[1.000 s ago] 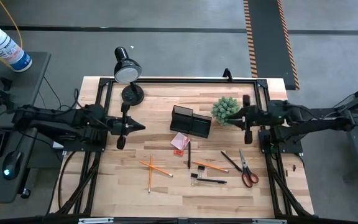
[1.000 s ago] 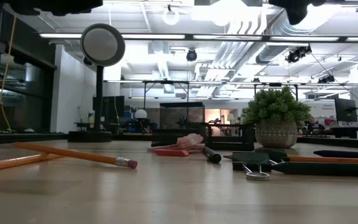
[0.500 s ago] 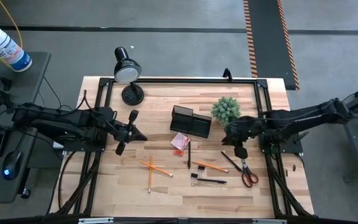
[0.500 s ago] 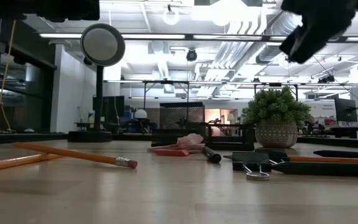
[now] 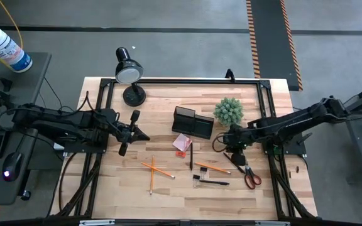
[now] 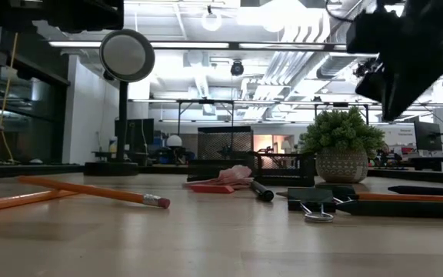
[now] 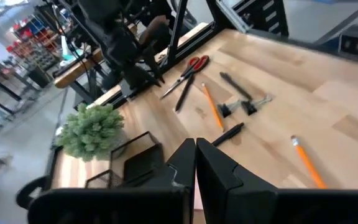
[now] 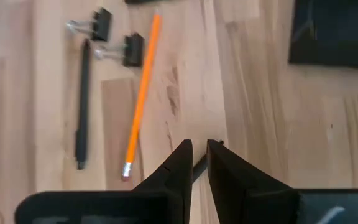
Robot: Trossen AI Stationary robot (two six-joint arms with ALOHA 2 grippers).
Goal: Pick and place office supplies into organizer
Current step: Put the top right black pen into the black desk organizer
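Fingers (image 8: 197,163) of R gripper nearly together over pencil (image 8: 140,102) (2 binder clips (image 8: 115,37) nearby); L fingers (image 7: 194,163) together.

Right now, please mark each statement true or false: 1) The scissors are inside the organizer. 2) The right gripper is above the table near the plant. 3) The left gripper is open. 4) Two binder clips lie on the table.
1) False. The scissors lie on the table, apart from the organizer.
2) True. The right gripper hangs over the table, just in front of the plant.
3) False. The left gripper is shut and holds nothing.
4) True. Two binder clips lie on the table beside a pencil.
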